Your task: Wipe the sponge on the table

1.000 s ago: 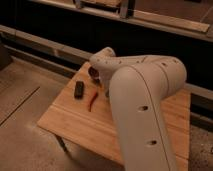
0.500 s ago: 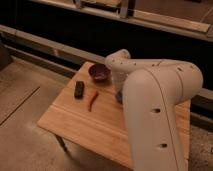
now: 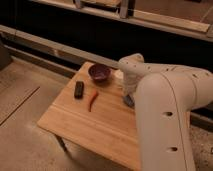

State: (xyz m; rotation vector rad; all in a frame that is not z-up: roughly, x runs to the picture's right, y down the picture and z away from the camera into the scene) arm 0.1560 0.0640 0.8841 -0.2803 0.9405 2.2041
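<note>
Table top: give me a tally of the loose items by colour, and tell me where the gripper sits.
Black: 1, the remote-like device
Red-orange: 1, the stick
Dark purple: 1, the bowl
White: 1, the sponge, partly hidden behind the arm
Total: 4 items on the table; the gripper is above the table, right of the stick.

No legible text or labels anywhere.

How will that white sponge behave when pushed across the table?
The sponge, near the bowl, looks soft, so it probably squashes under pressure. Small and blocky, it's likely light and should slide flat on the table rather than roll.
</note>
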